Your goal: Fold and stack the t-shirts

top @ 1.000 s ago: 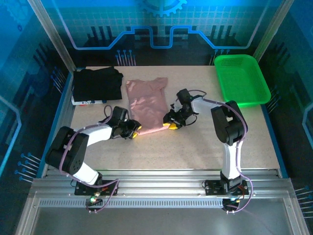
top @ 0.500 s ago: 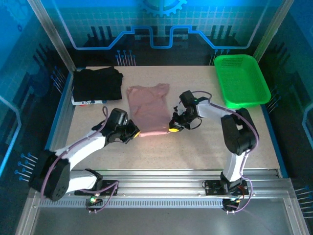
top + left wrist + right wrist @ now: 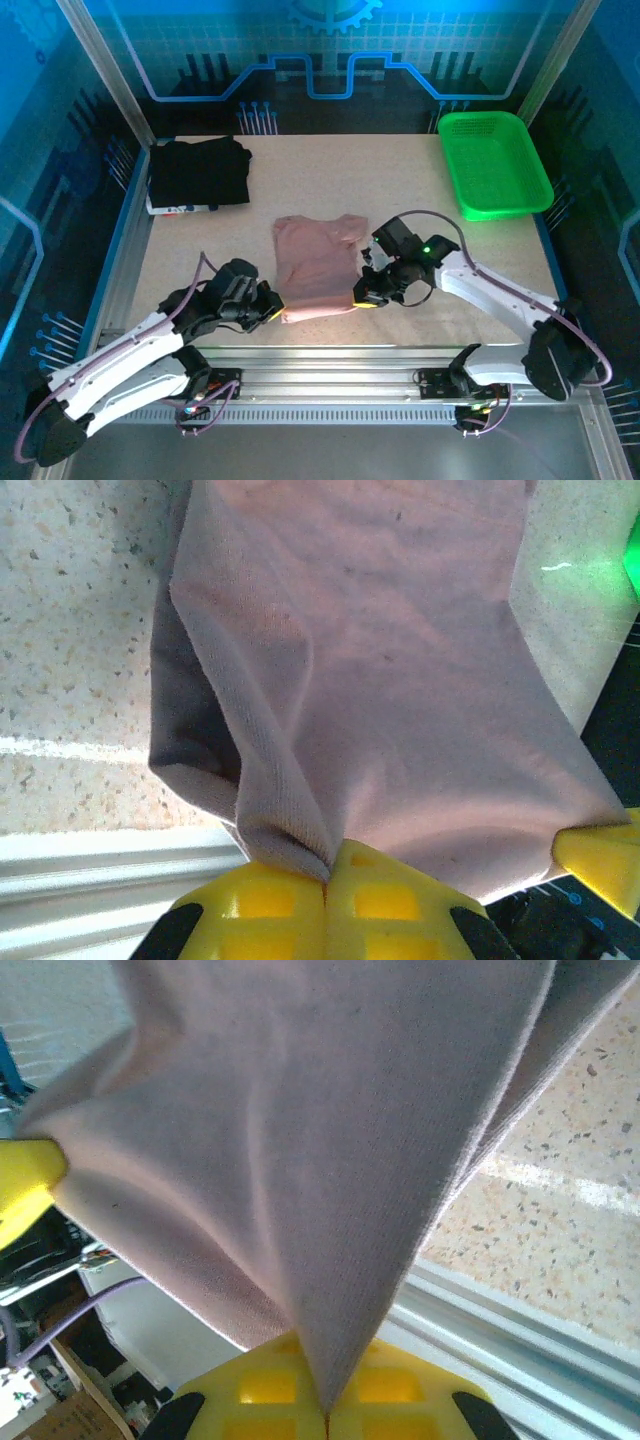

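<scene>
The dusty-pink t-shirt lies plain side up near the table's front edge, sleeves toward the back. My left gripper is shut on its near left hem corner, the cloth pinched between yellow fingertips. At the near right hem corner my right gripper is also shut, and the cloth rises taut from its yellow fingertips. The hem is stretched between the two grippers. A folded black t-shirt rests at the back left of the table.
A green mesh basket stands at the back right. The black t-shirt sits on a white flat thing with coloured marks. A metal rail runs along the near edge just in front of the grippers. Blue frame walls border both sides.
Both grippers have closed on the hem corners and pulled the pink t-shirt toward the near edge of the table; both grippers have risen and the arms have stretched out wider to the sides.
</scene>
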You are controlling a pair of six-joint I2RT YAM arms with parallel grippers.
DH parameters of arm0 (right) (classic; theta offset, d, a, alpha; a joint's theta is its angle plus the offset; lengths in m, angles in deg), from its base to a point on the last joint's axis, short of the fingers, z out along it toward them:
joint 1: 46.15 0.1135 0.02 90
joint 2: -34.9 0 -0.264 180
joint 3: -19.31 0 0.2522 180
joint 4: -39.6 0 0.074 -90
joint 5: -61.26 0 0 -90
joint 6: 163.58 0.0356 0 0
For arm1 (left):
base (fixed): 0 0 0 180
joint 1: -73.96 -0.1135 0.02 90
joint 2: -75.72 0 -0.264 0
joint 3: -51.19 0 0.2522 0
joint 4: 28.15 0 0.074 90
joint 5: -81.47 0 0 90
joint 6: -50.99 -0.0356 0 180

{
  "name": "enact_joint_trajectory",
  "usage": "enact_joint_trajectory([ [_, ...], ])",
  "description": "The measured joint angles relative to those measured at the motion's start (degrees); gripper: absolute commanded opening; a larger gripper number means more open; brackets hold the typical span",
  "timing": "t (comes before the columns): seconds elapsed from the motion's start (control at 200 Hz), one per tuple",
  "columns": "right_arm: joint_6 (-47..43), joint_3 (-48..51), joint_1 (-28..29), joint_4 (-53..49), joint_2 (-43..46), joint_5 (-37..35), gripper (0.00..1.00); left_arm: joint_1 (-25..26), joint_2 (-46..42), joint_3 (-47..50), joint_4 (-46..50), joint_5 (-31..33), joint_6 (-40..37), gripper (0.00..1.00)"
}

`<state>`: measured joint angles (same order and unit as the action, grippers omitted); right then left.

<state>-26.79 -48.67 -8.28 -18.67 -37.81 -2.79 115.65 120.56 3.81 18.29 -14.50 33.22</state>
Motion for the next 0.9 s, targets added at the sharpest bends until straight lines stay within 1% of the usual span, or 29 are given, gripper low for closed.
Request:
enact_joint_trajectory([
  [0.17, 0.17, -6.12, -0.04, -3.61, 0.2, -1.53, 0.04, -0.68, 0.02, -6.51, 2.19, 0.7, -0.11, 0.0],
  [0.25, -0.31, -10.32, -0.22, -5.25, -0.92, -2.08, 0.04, -2.38, 1.38, -9.7, 2.82, 0.68, -0.59, 0.0],
  [0.375, -1.57, -15.89, -1.75, -6.56, -3.69, -2.32, 0.04, -6.71, 4.7, -13.9, 3.06, 0.07, -2.38, 0.0],
  [0.595, -4.02, -22.18, -6.67, -8.37, -8.61, -2.12, 0.03, -14.05, 12.66, -19.98, 1.6, -4.48, -7.15, 0.0],
  [0.735, -5.27, -24.5, -9.7, -8.61, -11.8, -1.05, 0.03, -17.44, 17.42, -21.97, 0.31, -7.61, -9.7, 0.0],
  [0.9, -6.78, -27.71, -11.5, -8.59, -16.52, 0.22, 0.03, -21.27, 22.1, -24.04, -0.85, -10.82, -12.72, 0.0],
])
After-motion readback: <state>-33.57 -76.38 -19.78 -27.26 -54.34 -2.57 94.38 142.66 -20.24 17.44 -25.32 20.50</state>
